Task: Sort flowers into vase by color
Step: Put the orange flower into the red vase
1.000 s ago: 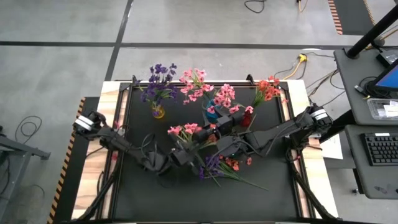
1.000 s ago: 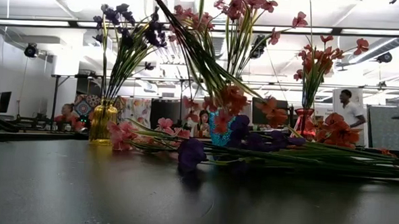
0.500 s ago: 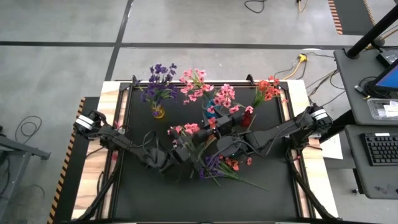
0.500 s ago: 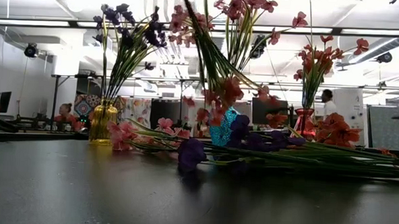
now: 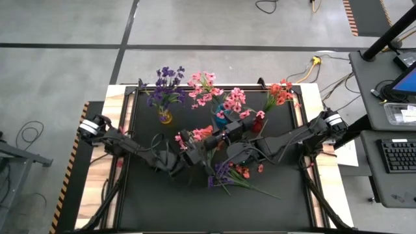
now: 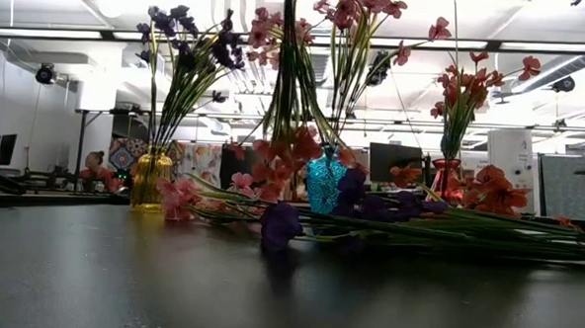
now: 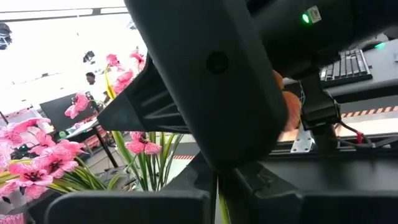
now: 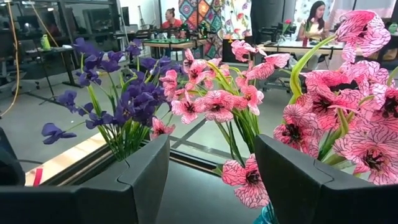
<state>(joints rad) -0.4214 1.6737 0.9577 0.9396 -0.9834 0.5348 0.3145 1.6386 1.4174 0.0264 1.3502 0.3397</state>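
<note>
My left gripper is shut on a coral-blossomed sprig and sits mid-table. The sprig hangs blossoms down, and its leaves run up out of the low view. My right gripper is open beside the blue vase, which holds pink flowers, and touches nothing. In its wrist view the fingers frame the purple and pink bouquets. A yellow vase holds purple flowers and a red vase holds coral ones. Loose purple and coral sprigs lie flat on the mat. My left gripper pinches the sprig's thin green stem between its two fingers. The sprig is lifted clear of the table and hangs nearly upright, with its blossoms lowest. The right arm's dark body fills the left wrist view, so where along the stem the hold sits is hidden.
The three vases stand in a row along the far part of the black mat. Long stems of the loose sprigs reach toward the near right. The two arms are close together at mid-table. People and desks show in the room behind.
My left gripper has moved a little to the right and toward the table's far side, carrying the sprig with it. The sprig was slanted, with its blossoms toward the right. It has swung to nearly upright, and its blossoms have shifted left of the blue vase. The right arm has kept still.
</note>
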